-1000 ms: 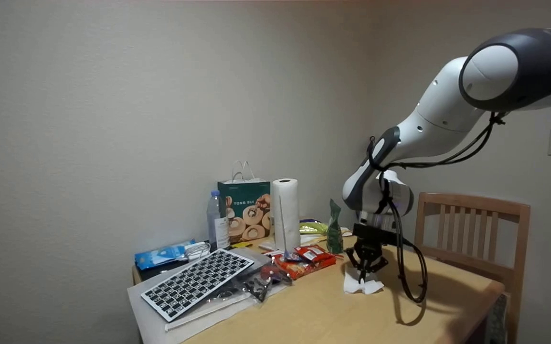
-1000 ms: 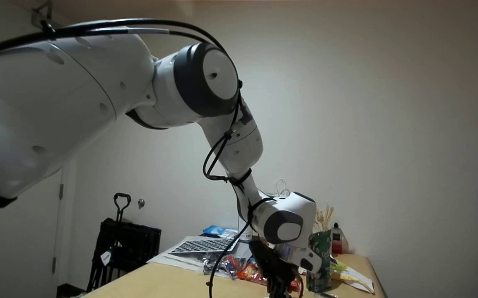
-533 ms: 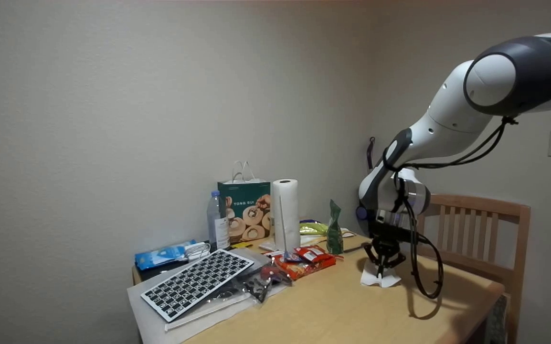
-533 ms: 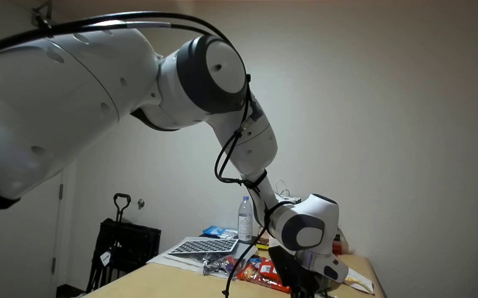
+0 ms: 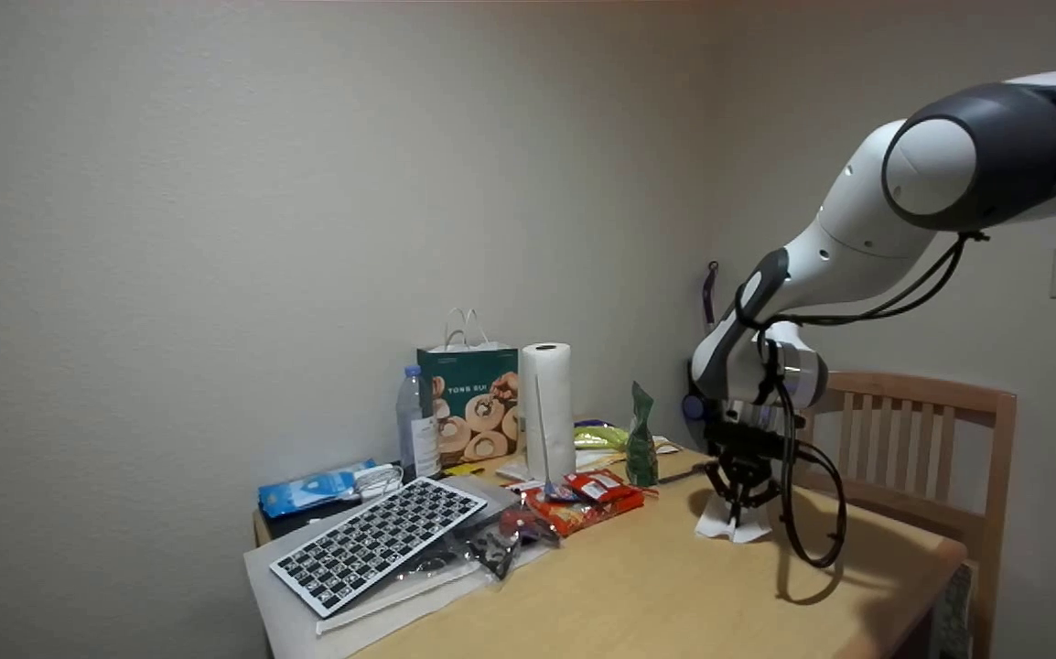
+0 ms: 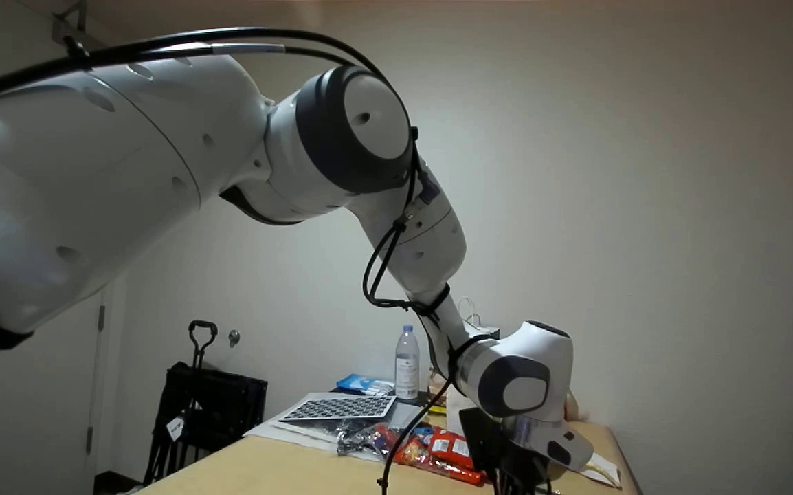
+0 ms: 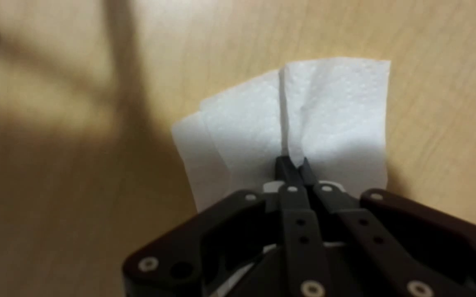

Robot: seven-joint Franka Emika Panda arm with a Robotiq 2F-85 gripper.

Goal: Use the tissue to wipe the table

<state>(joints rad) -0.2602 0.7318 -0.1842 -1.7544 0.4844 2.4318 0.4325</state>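
The fingers point(image 7: 295, 202) are gripping the tissue point(image 7: 254, 123), pinching a raised fold between their tips while white flaps are spreading out to both sides. The tissue is lying on the desk point(image 5: 629, 586) and seems to be touching it, though part of it is hiding beneath the fingers. In an exterior view, it is showing between the red snack packets point(image 5: 583, 514) and the wooden chair point(image 5: 903, 383). Well apart from it, a paper roll point(image 5: 557, 403) is standing upright just beside a green shopping bag point(image 5: 464, 394), and a bottle point(image 5: 414, 421) is standing close to the bag. A checkered board point(image 5: 377, 545) is lying over white paper point(image 5: 285, 586).
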